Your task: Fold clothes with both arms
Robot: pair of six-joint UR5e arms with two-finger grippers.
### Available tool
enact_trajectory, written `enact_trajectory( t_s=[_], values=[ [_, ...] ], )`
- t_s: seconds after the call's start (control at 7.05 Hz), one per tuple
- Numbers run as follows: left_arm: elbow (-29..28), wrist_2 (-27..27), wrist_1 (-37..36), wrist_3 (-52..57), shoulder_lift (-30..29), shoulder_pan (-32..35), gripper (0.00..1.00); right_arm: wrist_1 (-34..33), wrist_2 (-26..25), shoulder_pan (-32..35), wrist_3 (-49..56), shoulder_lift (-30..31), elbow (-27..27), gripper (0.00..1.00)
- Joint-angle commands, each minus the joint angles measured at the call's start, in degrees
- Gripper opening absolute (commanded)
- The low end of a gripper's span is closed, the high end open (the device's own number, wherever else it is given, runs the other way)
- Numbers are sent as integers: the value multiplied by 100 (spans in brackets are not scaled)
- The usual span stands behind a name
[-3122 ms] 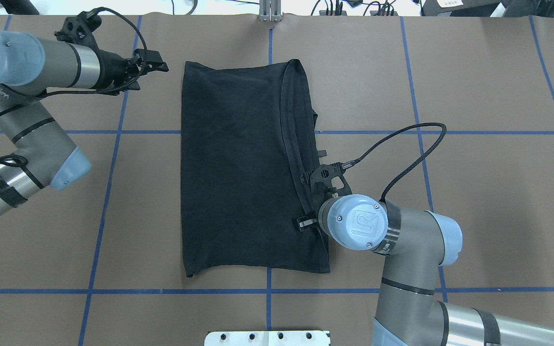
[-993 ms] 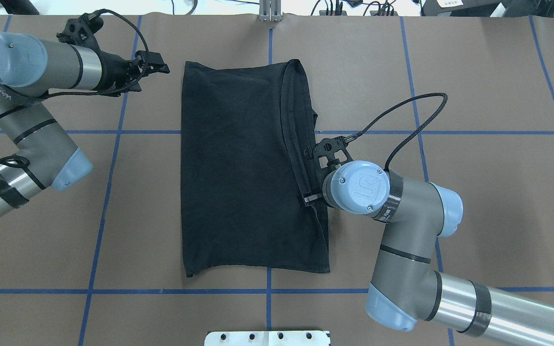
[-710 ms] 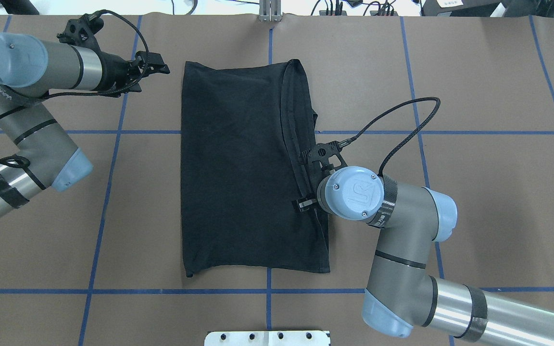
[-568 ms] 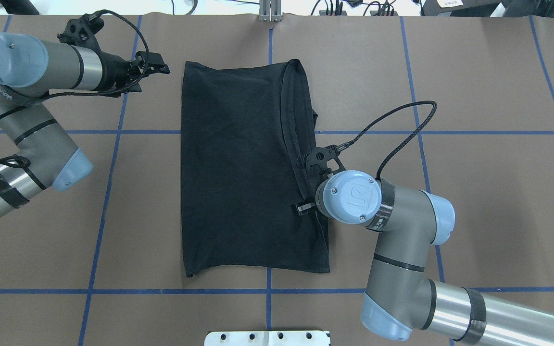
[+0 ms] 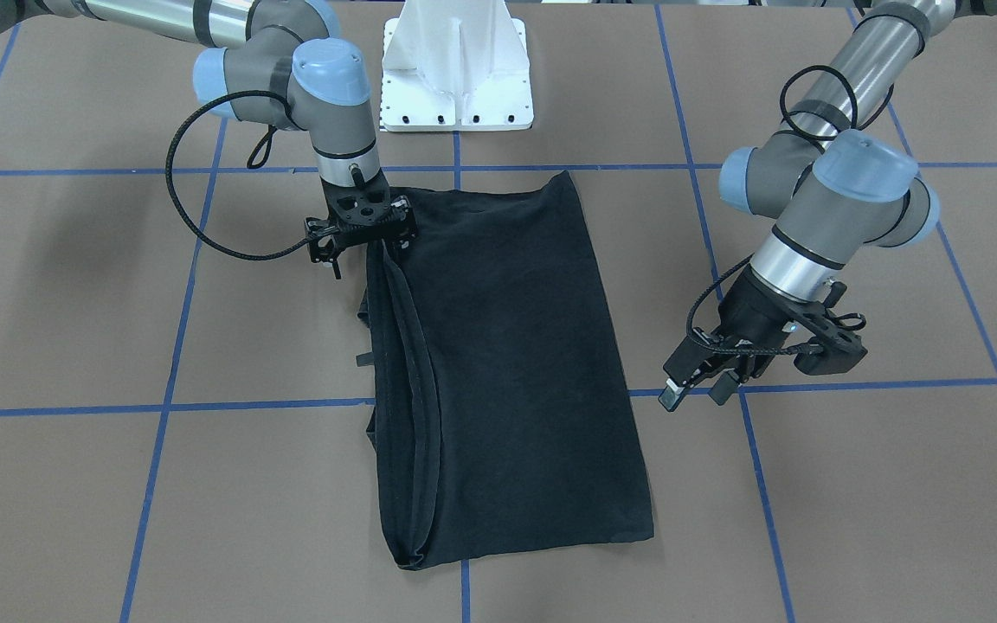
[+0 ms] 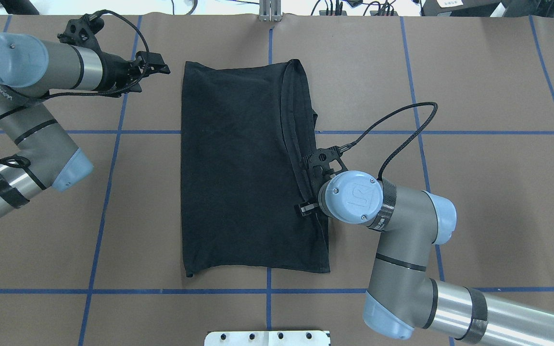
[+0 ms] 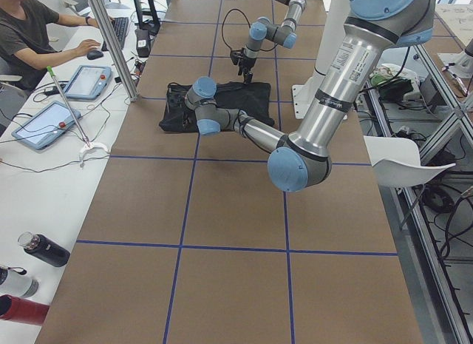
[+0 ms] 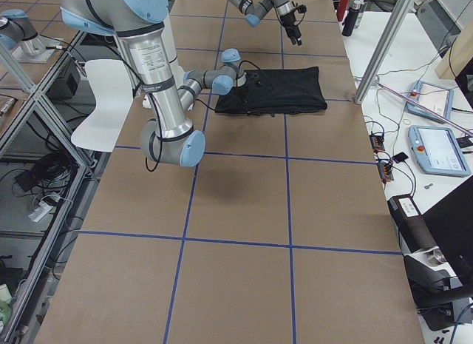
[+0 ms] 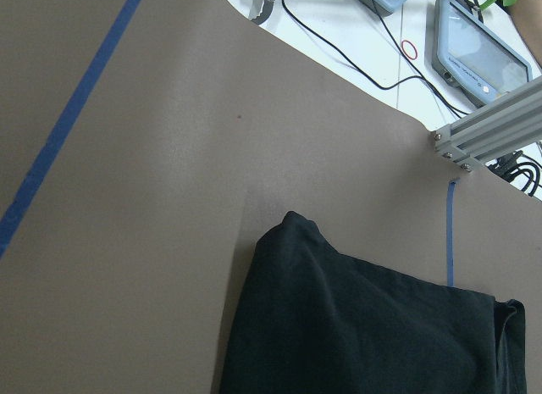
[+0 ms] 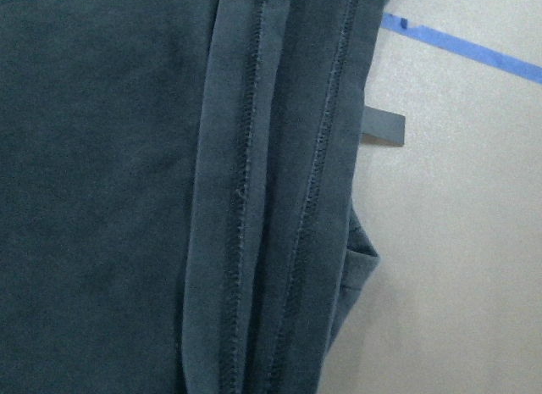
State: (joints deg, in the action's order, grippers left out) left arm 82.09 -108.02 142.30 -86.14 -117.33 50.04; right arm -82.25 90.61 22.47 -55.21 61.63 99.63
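Note:
The clothes are one black T-shirt (image 6: 238, 168), folded lengthwise into a long rectangle and lying flat mid-table (image 5: 507, 363). Its stacked hemmed edges (image 10: 254, 199) run along the side nearest the right arm. My right gripper (image 6: 311, 208) points straight down over that hemmed edge near its middle (image 5: 380, 245). One finger (image 6: 303, 209) juts out over the cloth; the jaws look open and the fabric is not lifted. My left gripper (image 5: 694, 391) hangs open and empty beside the shirt's far corner (image 6: 157, 67). That corner (image 9: 296, 233) shows in the left wrist view.
The white pedestal base (image 5: 455, 78) stands at the robot's table edge. Blue tape lines (image 6: 113, 132) grid the brown table. A person (image 7: 29, 33) sits at a side desk with tablets (image 7: 85, 81), and an aluminium post (image 7: 111, 41) rises by the table's far edge.
The right gripper moved along the shirt's hemmed edge away from the base, then part of the way back. The left arm and the shirt stayed put.

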Motion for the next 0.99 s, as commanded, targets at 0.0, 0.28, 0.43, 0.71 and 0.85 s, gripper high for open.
enact_trajectory(
  t_s=[0.0, 0.28, 0.43, 0.71, 0.85],
  values=[
    [0, 0, 0, -8, 0, -3, 100, -1, 10, 38, 2, 7, -93, 100],
    [0, 0, 0, -26, -9, -3, 100, -1, 184, 143, 2, 15, -93, 100],
    [0, 0, 0, -26, -9, -3, 100, -1, 246, 214, 19, 41, -93, 100],
    [0, 0, 0, -35, -9, -3, 100, 16, 466, 329, 72, 24, -58, 100],
    [0, 0, 0, -26, 0, -3, 100, 16, 467, 311, 63, -2, -32, 100]
  ],
)
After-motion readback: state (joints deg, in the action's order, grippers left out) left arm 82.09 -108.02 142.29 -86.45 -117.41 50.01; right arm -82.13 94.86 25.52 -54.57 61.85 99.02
